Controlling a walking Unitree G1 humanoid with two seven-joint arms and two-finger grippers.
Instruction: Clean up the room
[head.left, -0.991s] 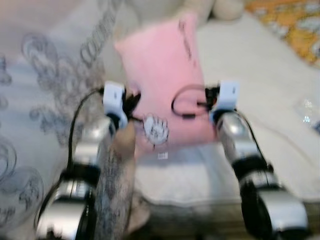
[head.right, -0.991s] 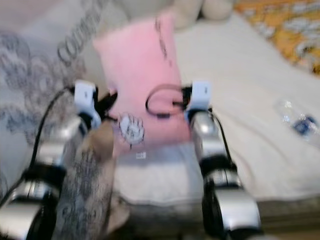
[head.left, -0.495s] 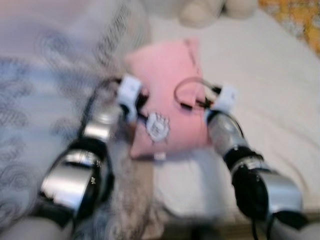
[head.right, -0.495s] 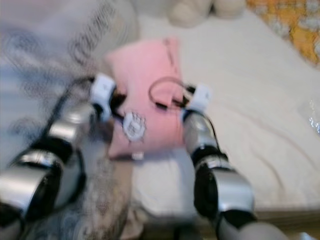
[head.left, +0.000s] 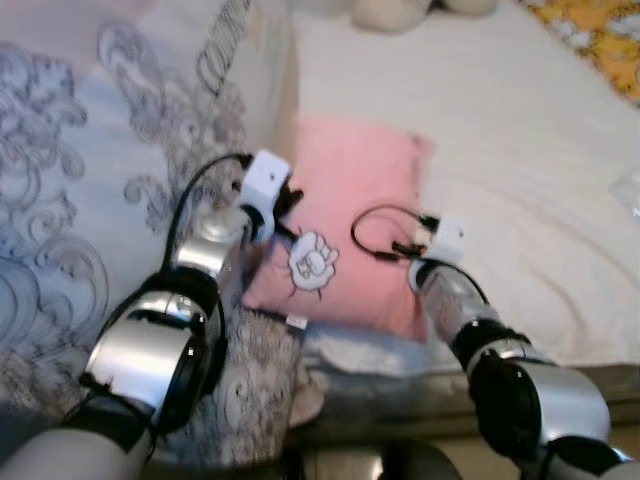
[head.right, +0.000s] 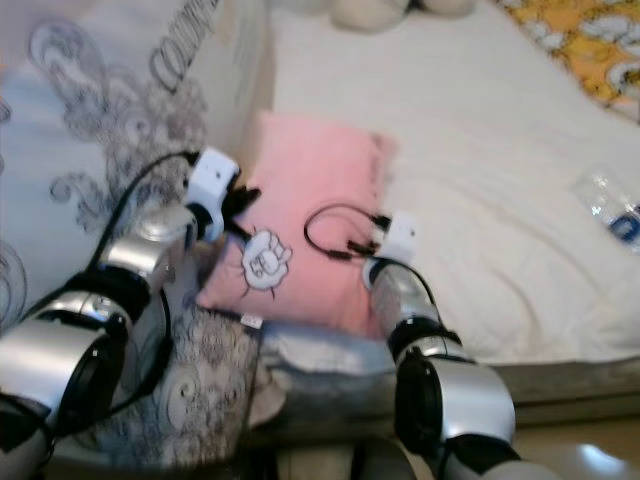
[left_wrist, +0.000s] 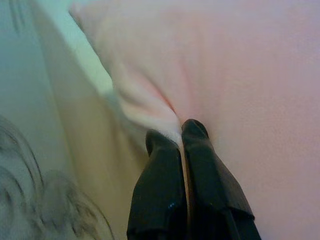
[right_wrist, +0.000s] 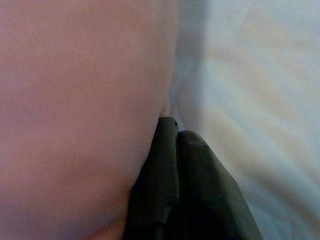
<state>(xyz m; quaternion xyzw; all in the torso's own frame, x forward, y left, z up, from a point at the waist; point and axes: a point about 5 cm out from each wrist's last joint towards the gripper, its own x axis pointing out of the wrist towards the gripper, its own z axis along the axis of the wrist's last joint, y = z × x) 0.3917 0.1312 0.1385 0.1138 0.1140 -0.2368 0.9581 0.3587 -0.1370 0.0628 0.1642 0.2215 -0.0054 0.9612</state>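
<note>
A pink pillow (head.left: 350, 185) with a white paw patch (head.left: 312, 262) is held tilted above the white bed sheet (head.left: 530, 140), near the bed's front edge. My left gripper (head.left: 292, 203) is at the pillow's left edge. In the left wrist view it (left_wrist: 181, 130) is shut, pinching a fold of the pink fabric. My right gripper (head.left: 420, 240) is at the pillow's right edge. In the right wrist view its black fingers (right_wrist: 170, 150) are pressed together on that pink edge, beside the white sheet.
A grey swirl-patterned duvet (head.left: 80, 220) covers the left side and hangs over the bed's front. A cream plush toy (head.left: 390, 12) sits at the far end, an orange patterned cloth (head.left: 600, 30) at the far right. A plastic bottle (head.right: 612, 207) lies on the sheet at right.
The pillow, held upright between both grippers a second ago, has come down and is now held tilted above the bed. Both grippers kept their hold. The camera also tilted.
</note>
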